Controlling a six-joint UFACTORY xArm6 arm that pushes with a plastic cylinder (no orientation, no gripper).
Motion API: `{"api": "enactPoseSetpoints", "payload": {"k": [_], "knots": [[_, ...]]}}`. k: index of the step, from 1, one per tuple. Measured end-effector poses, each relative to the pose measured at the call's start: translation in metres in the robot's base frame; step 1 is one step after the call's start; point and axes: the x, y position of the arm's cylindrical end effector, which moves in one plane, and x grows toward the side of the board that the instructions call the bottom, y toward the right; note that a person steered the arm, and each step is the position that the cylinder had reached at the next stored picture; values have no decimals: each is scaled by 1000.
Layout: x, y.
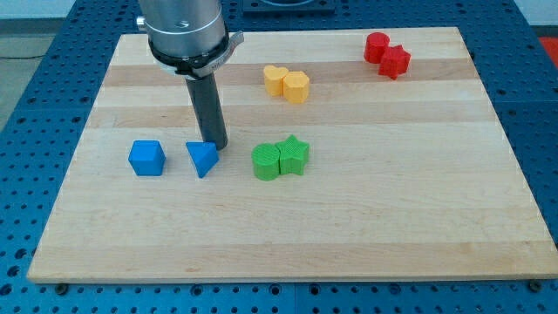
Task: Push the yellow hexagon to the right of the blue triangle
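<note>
Touching ridged blue triangle [202,158]: my tip [215,146], smooth dark rod.

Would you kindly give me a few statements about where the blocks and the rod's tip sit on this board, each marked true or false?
1. My tip is right beside the blue triangle, at its upper right. True.
2. The blue cube lies to the view's right of the blue triangle. False: it lies to the view's left.
3. The two green blocks touch each other. True.
4. The two yellow blocks sit below the green ones in the view. False: they sit above them, toward the view's top.
5. The two red blocks are near the board's top right corner. True.
</note>
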Motion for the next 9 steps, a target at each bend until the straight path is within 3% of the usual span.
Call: {"api": "enactPoseSetpoints", "payload": {"k": [4, 6, 7, 8, 9], "knots": [[45, 52], [43, 127], [51, 138], [57, 109], [28, 114]]}}
